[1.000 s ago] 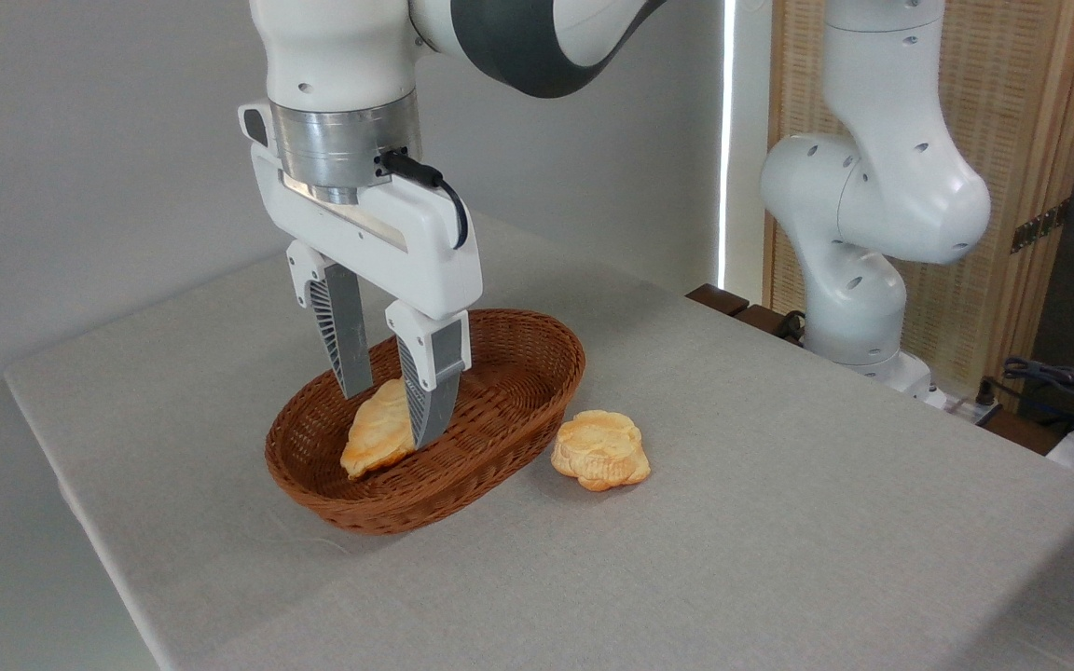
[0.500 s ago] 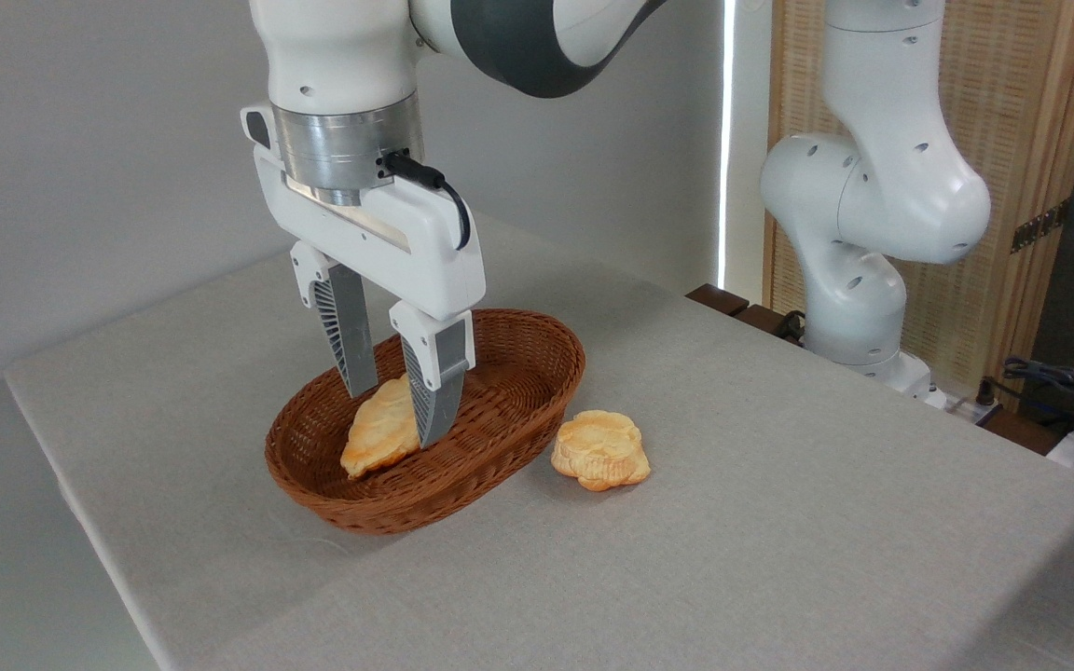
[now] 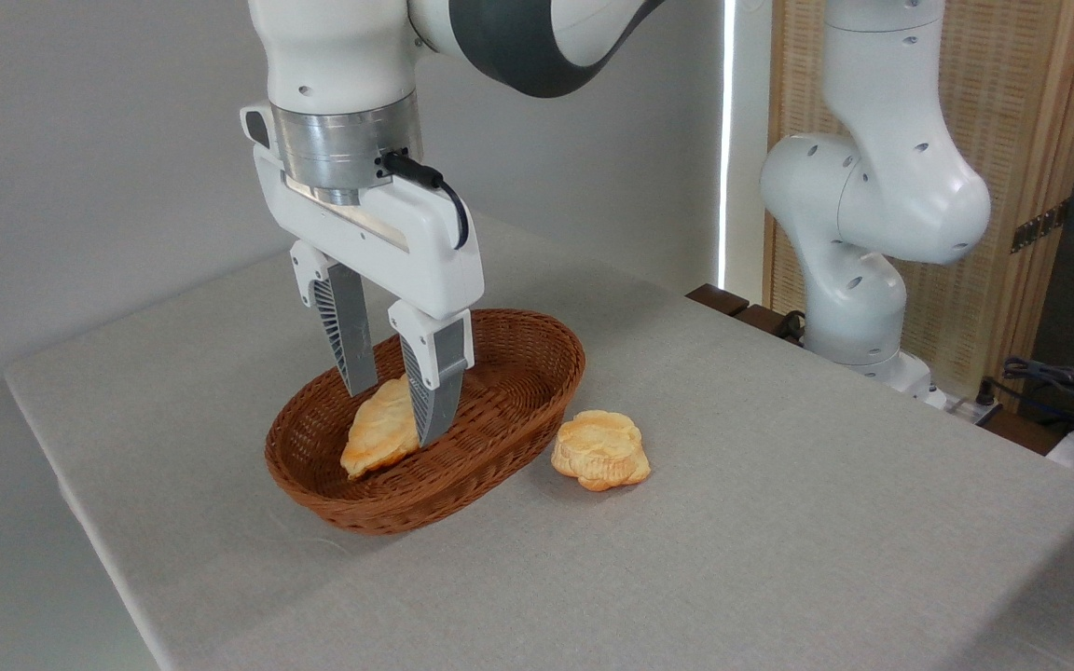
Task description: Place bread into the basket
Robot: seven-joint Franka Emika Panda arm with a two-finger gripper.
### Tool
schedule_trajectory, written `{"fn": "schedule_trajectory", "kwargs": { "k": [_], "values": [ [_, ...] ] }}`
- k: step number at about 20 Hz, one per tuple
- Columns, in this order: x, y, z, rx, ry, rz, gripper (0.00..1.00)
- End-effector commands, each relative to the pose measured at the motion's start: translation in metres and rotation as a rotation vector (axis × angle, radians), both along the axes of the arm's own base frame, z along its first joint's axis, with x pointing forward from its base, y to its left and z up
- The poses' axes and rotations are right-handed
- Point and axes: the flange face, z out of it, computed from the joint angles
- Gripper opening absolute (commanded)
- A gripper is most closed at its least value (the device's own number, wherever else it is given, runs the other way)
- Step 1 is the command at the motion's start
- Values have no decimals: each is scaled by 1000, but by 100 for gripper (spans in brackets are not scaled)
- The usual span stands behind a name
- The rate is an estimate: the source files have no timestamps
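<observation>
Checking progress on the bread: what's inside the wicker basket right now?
One braided bread piece lies in the wicker basket; the open pincer covers its upper end. The round bread sits outside.

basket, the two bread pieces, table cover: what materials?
Basket: woven wicker, reddish-brown, slight sheen, visible weave.
Braided bread and round bread: likely moulded plastic or foam; smooth golden-orange toy look, can't tell which.
Table cover: matte grey cloth, fine texture.
</observation>
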Motion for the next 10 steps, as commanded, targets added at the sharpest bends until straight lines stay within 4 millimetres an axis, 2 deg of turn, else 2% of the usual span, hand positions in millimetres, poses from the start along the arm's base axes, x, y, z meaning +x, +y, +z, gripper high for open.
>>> {"fn": "schedule_trajectory", "kwargs": {
  "k": [1,10],
  "values": [
    [0,-2,1,8,11,-24,100],
    [-8,-26,-24,10,47,-134,100]
  ]
}}
